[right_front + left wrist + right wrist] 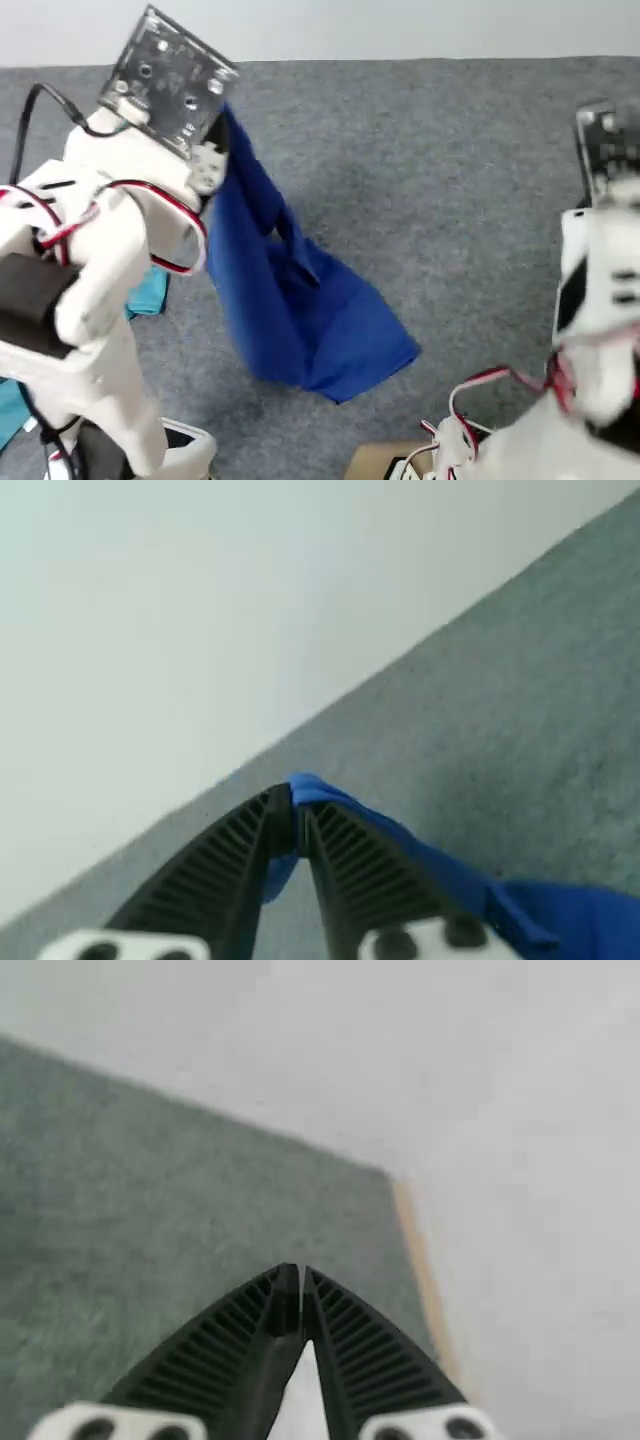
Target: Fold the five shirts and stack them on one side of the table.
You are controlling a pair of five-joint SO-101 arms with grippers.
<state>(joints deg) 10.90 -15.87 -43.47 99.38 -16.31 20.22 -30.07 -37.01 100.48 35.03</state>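
You were in the middle of folding the blue shirt (300, 310). Your left gripper (300, 825) was pinching one edge of it, with both jaws pressed tight on the cloth. That edge was held up in the air, and the rest of the blue shirt hung down from it in a long drape. The bottom part lay bunched on the grey desk (450, 180). It was not flat, and it was not yet a neat fold.

Your right gripper (300, 1300) was pressed together with nothing in it. It was well apart from the blue shirt and looked out over bare desk.

A teal cloth (150, 290) lay on the desk on the far side of the blue shirt from the right gripper, partly under your left arm. It could be another shirt, but I could not tell.

I think the next move called for this: carry the pinched edge across and lay it down over the part on the desk, so the blue shirt folds in half. Go slow, so the cloth does not twist. The right gripper could hold the low part down. With this shirt so loose, much of the task seemed left to do.
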